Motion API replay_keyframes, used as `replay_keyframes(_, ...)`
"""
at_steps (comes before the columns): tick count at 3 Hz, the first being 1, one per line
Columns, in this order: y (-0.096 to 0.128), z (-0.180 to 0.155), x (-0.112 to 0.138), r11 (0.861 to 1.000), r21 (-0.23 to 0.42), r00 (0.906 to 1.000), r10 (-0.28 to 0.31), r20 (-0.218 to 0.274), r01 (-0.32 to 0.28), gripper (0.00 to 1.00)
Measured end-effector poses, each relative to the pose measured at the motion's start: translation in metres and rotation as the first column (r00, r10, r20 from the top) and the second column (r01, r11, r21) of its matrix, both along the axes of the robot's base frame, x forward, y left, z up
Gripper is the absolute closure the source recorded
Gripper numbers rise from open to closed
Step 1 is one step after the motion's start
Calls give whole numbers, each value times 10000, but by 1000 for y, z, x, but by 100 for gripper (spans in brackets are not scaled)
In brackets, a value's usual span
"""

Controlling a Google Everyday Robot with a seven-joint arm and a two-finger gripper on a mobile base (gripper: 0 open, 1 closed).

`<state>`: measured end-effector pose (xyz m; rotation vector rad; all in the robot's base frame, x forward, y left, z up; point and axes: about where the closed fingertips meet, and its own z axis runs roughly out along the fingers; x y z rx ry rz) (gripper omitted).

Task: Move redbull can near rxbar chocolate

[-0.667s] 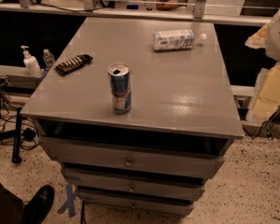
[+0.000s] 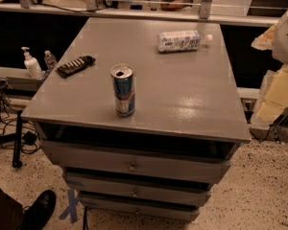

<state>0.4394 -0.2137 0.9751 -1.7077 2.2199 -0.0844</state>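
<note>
Item, nearest: redbull can point(image 2: 123, 90), upright near the front of the grey table point(image 2: 182, 95), exactly where I logged it a moment ago, with nothing touching it. Further back at the left edge, rxbar chocolate point(image 2: 76, 66), lying flat, well apart from the can and likewise unmoved; farthest, clear bottle point(image 2: 180, 40) on its side toward the back right. Gripper point(image 2: 276, 92): pale shape at the right border, off the table, position unchanged, touching none of these items; spread fully open.
</note>
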Motion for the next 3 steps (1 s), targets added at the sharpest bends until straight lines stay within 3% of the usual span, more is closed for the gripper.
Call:
replay_keyframes(1, 15, -19, 9, 9945, 1041, 10000, -67, 4, 66, 0)
replay_keyframes(2, 50, -59, 28, 9584, 2854, 9999, 30, -147, 13, 0)
replay_keyframes(3, 86, -95, 47, 8763, 4817, 9998, 134, -133, -53, 0)
